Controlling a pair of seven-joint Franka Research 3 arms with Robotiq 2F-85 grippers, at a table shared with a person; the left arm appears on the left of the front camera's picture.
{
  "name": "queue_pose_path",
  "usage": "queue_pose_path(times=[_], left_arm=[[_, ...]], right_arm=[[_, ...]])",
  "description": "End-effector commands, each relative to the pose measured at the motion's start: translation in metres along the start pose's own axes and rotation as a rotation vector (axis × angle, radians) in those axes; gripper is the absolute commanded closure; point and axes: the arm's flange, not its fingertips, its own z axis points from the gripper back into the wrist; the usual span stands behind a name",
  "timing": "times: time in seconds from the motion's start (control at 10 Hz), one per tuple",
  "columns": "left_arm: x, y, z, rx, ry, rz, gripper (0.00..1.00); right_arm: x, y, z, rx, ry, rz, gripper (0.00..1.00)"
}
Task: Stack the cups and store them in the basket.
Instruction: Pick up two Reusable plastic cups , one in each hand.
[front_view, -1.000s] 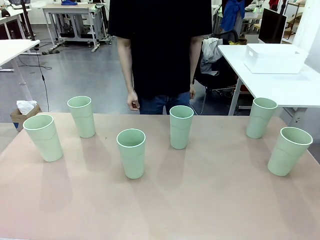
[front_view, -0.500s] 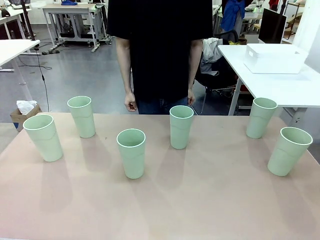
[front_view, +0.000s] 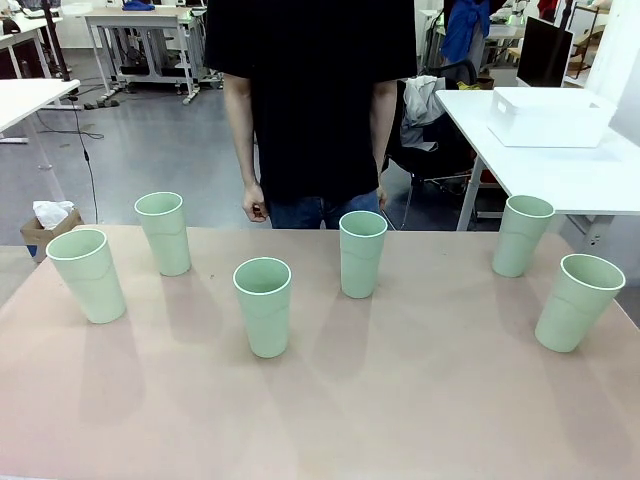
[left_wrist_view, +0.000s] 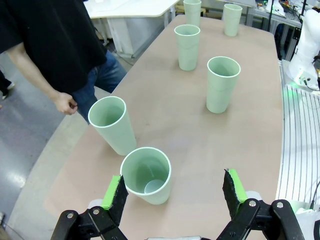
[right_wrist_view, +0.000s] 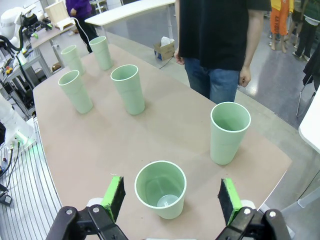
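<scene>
Left gripper (left_wrist_view: 175, 181) and right gripper (right_wrist_view: 171, 187): jaws wide, empty. Left should squarely straddle one wall of the bottom-centre cup (left_wrist_view: 146, 175); the basket (front_view: 550, 117) is seemingly upper right.

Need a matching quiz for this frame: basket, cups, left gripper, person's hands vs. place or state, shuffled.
Things:
1. basket
2. cups
3. left gripper
4. person's hands

Place or state:
A. open, holding nothing
B. upright, unstacked, on the tan table
C. on the white side table
D. hanging down beyond the table's far edge

Pairs: 1-C, 2-B, 3-A, 4-D
</scene>
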Motion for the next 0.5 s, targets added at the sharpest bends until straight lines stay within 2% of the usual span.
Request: queue_pose_path(times=[0.0, 0.4], left_arm=[[-0.0007, -0.0007, 0.0018, -0.008, 0.000, -0.017, 0.00], [-0.0007, -0.0007, 0.0018, -0.008, 0.000, -0.017, 0.00]], right_arm=[[0.0024, -0.0025, 0.0000, 0.001, -0.025, 0.020, 0.00], [0.0024, -0.0025, 0.0000, 0.001, -0.025, 0.020, 0.00]])
